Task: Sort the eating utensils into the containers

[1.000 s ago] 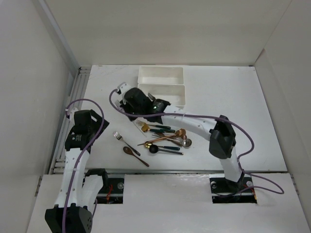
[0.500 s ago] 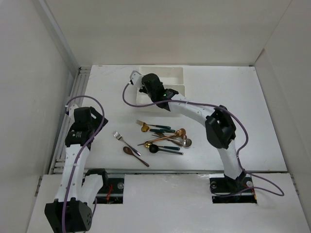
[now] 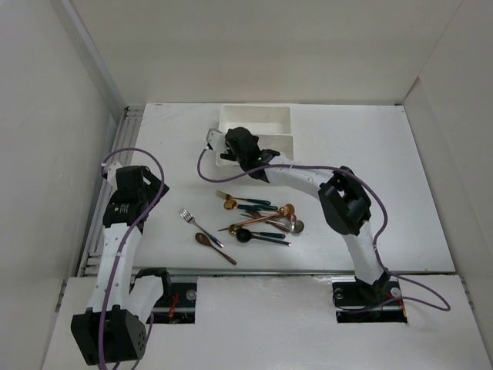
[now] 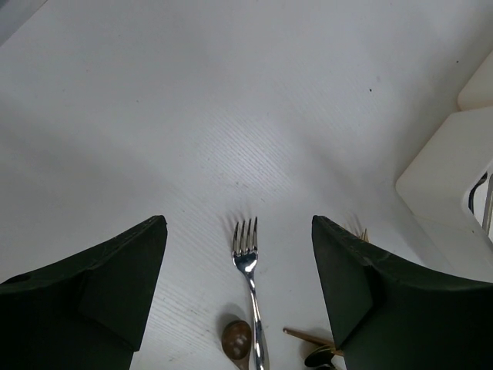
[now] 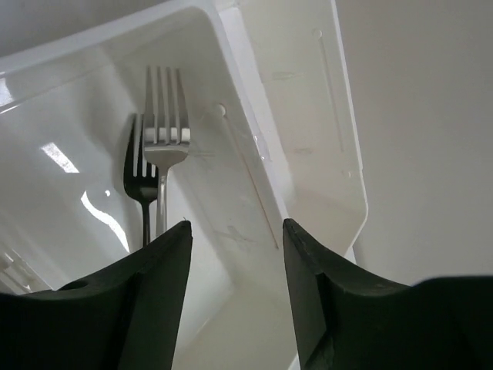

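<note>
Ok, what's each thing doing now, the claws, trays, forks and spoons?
Right claw, open, over the near tray.
Fork in that tray, inside, not gripped.
Far tray, nothing seen inside.
Left claw, open, above the table.
Silver fork, lying flat, untouched.
Brown spoon, flat beside it.
Pile of forks and spoons, loose on the table.

top: overhead, whole table [image 3: 385,154] | left wrist: low, fork [image 4: 248,262] | right wrist: close, tray [image 5: 92,100]

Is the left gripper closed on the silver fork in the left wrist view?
No, the left gripper has its fingers wide apart, and the silver fork lies on the table between them, touching neither.
</note>
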Available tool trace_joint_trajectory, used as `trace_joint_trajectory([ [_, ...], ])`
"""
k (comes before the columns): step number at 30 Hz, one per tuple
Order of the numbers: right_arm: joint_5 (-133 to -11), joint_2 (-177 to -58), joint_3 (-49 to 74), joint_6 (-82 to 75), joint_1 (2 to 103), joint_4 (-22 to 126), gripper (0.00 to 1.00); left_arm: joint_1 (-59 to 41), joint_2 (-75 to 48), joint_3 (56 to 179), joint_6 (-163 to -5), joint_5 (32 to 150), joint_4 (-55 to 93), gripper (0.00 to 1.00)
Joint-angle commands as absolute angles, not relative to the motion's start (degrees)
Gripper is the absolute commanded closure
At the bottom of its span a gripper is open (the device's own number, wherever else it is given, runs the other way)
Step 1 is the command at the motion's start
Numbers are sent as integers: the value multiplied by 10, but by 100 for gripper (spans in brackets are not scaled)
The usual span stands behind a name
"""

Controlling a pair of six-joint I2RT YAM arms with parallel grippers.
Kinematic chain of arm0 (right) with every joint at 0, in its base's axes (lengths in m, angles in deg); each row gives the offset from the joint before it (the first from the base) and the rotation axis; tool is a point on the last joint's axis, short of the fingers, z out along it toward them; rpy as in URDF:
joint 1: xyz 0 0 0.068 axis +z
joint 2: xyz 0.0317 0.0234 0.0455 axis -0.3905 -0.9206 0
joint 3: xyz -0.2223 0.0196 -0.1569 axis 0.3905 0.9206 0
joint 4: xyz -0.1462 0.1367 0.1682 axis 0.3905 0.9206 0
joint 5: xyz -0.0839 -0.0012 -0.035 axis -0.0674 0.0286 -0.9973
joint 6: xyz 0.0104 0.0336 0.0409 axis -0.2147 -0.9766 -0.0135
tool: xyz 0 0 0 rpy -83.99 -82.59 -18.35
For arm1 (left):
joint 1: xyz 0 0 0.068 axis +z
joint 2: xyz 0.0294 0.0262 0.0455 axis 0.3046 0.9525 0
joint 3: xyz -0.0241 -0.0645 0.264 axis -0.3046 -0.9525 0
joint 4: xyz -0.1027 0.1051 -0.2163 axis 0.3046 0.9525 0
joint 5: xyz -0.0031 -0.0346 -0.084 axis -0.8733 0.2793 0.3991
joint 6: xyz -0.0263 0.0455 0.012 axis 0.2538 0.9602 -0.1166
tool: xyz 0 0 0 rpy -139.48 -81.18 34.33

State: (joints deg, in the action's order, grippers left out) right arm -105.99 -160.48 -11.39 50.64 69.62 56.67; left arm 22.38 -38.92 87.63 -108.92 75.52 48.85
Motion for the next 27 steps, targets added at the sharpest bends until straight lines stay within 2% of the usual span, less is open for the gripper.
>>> trace_joint_trajectory([
  [1, -1072, -1550, -133, 479, 700, 528, 44, 228, -396, 896, -1083, 752, 474, 27],
  [4, -1079, -1509, -123, 441, 700, 528, 43, 228, -402, 896, -1083, 752, 474, 27],
  [7, -1068, -1441, -79, 385, 707, 545, 37, 228, -410, 890, -1083, 757, 474, 27],
  [9, -1016, -1408, -53, 354, 725, 587, 30, 228, -420, 890, -1083, 758, 469, 27],
  [10, -990, -1396, -53, 334, 734, 652, 30, 228, -420, 890, -1083, 758, 469, 27],
  [11, -958, -1383, -58, 277, 742, 685, 25, 228, -425, 885, -1083, 758, 469, 27],
  [12, -901, -1382, -64, 238, 751, 711, 14, 228, -431, 885, -1083, 751, 464, 27],
  [13, -875, -1382, -71, 198, 770, 731, 12, 228, -431, 885, -1088, 751, 463, 27],
  [14, -851, -1398, -71, 121, 778, 753, 4, 228, -431, 885, -1088, 744, 458, 27],
  [15, -834, -1408, -71, 79, 786, 753, 3, 228, -438, 890, -1088, 737, 458, 27],
  [18, -777, -1462, -84, -27, 811, 753, 18, 228, -445, 901, -1093, 730, 458, 27],
  [19, -763, -1476, -84, -47, 821, 753, 30, 228, -450, 901, -1093, 730, 458, 27],
  [23, -776, -1528, -103, -110, 845, 720, 48, 228, -471, 907, -1088, 710, 475, 27],
  [27, -776, -1567, -116, -134, 857, 700, 54, 228, -489, 907, -1083, 693, 497, 24],
])
